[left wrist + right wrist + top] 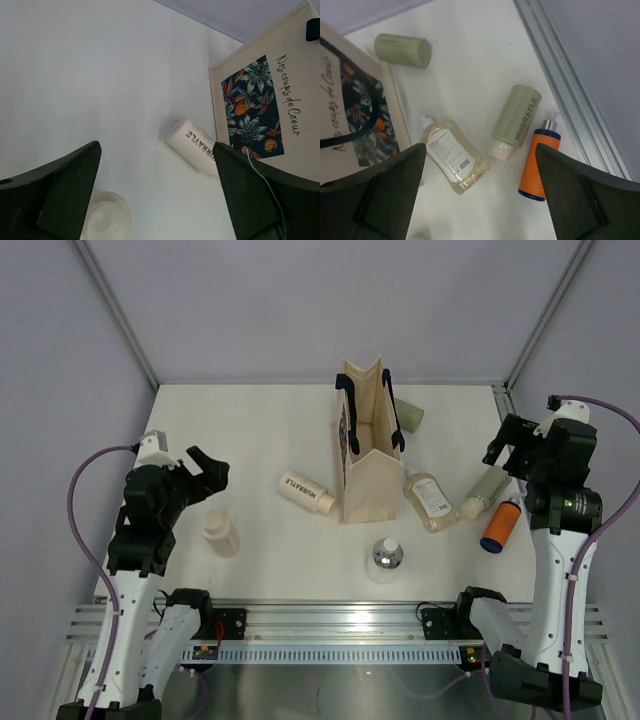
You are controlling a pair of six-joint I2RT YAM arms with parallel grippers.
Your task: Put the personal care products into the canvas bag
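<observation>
The canvas bag [365, 445] stands upright and open at mid-table, its floral print showing in the left wrist view [260, 107]. A white lettered bottle [307, 492] lies left of the bag. A cream bottle [220, 533] stands further left. A clear silver-capped bottle [386, 557] stands in front of the bag. An amber flask [431, 500], a pale green bottle [487, 490] and an orange bottle [501, 526] lie to its right. Another pale green bottle [408, 415] lies behind it. My left gripper [208, 472] is open and empty above the cream bottle. My right gripper [505, 445] is open and empty above the right-hand bottles.
The table's metal rail [330, 625] runs along the near edge. Grey walls enclose the table, and a metal frame post [570, 85] borders the right side close to the orange bottle [539, 162].
</observation>
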